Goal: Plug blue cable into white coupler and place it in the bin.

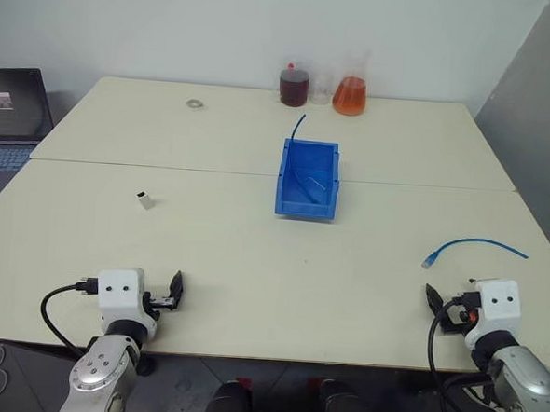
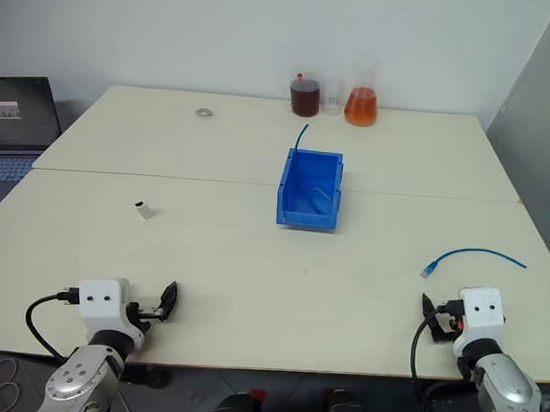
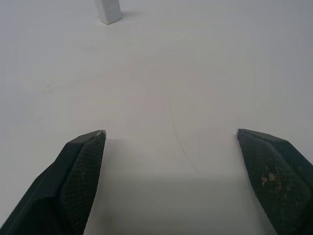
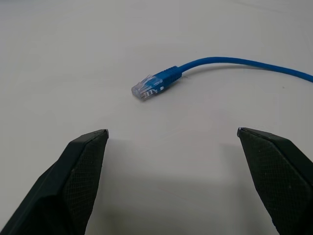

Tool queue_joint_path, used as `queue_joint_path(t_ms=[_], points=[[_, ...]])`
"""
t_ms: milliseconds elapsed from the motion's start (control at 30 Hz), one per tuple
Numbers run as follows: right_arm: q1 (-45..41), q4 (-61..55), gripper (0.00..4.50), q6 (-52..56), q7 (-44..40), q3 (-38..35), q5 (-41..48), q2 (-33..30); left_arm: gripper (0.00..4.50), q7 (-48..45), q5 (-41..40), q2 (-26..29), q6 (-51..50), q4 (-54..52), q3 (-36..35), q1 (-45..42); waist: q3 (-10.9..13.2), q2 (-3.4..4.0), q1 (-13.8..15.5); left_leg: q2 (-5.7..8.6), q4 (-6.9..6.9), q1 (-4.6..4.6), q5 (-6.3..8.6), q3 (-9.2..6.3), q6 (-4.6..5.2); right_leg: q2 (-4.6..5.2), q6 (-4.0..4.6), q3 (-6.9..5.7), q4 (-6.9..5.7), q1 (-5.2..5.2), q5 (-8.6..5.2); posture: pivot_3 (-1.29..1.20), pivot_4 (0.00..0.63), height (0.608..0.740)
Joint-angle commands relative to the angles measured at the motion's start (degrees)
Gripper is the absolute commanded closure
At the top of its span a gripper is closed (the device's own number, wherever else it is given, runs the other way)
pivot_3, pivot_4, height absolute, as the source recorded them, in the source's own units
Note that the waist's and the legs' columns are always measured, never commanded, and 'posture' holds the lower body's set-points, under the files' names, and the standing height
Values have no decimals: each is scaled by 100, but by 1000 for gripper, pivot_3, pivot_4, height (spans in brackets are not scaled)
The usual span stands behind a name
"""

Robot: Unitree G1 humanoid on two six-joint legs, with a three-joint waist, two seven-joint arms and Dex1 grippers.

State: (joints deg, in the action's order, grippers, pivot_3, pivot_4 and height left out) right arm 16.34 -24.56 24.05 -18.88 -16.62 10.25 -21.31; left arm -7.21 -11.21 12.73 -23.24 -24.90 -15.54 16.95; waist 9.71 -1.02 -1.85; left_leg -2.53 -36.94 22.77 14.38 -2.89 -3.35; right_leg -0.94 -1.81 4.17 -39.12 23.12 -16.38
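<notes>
Pale and wide, the bench point(image 1: 253, 261) runs back to a white wall, made of two tops pushed together with a seam across the middle. At the far edge stand a dark red bottle point(image 1: 294, 86), a small clear glass point(image 1: 320, 89) and an orange flask point(image 1: 350, 96), and a little ring point(image 1: 195, 103) lies near the far left part. A laptop point(image 1: 10, 115) sits off the left edge. The bin point(image 1: 307, 179) rests near the middle of the bench, straddling the seam, and a short dark blue wire point(image 1: 298, 126) pokes up behind its far rim. The white coupler point(image 1: 145, 200) stands alone toward the left side, well apart from everything else. The blue cable point(image 1: 473, 246) lies near the right edge, with its clear plug point(image 4: 148, 87) pointing toward the near edge. The left tool point(image 1: 174, 291) hangs low over the near edge on the left, with its two black fingers point(image 3: 80, 166) spread wide and nothing between them. The right tool point(image 1: 434, 302) hangs over the near edge on the right, just as wide open and just as empty, and the plug sits a little way in front of it. I think the job has not started yet, since nothing is picked up and the bin holds neither part. Next, I guess, the right tool should reach forward and pinch the cable just behind the plug, while the left tool goes for the coupler. The coupler is very small, so the pinch must be neat or it may tip over.
</notes>
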Motion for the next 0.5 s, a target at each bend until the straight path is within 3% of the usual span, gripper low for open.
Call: queue_joint_path(t_ms=[33, 500], points=[[7, -157, 11, -110, 13, -89, 50, -7, 0, -72, -82, 18, 74, -207, -33, -72, 0, 0, -1, 0, 0, 0, 0, 0, 0, 0, 0, 0, 0, 0, 0, 0, 150, 740], [-43, -553, 11, 220, 157, -28, 45, 3, 0, -225, -125, 66, 104, -93, -14, -190, -2, 0, 0, 0, 0, 0, 0, 0, 0, 0, -1, -1, 0, 0, -1, 0, 150, 740]])
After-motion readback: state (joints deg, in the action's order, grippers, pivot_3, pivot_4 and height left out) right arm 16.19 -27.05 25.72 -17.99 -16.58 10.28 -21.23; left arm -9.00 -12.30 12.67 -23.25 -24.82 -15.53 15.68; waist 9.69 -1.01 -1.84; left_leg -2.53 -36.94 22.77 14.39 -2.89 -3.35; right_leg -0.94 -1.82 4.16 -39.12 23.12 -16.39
